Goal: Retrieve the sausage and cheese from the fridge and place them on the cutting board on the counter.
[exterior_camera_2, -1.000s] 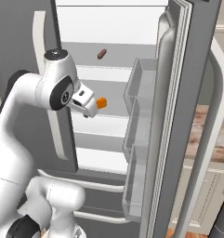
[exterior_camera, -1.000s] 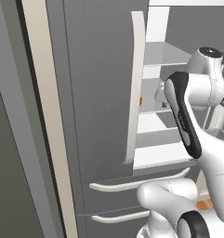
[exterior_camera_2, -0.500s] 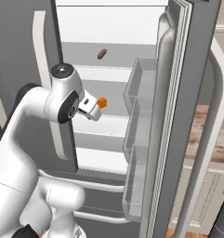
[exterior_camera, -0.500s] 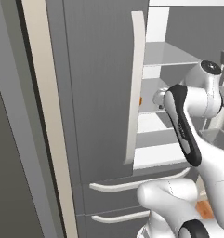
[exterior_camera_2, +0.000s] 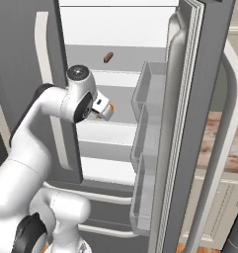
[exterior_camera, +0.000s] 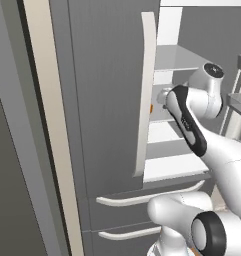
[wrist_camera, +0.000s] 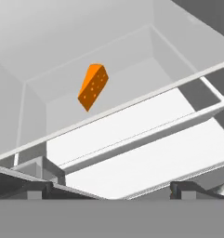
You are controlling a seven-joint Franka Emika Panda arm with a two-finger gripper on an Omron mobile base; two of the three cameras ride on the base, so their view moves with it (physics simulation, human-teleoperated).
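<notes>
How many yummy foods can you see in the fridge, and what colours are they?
Orange cheese: 1
Reddish-brown sausage: 1
Total: 2 foods, both on shelves inside the open fridge.

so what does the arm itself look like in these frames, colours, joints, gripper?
Glossy white rounded arm links with dark grey to black joint bands and round dark caps, one on the wrist joint and one low near the base. A long black panel runs along one link in the left base view. The gripper is a small white block. In the hand view its two finger tips are short, dark grey and blocky. No cables visible.
</notes>
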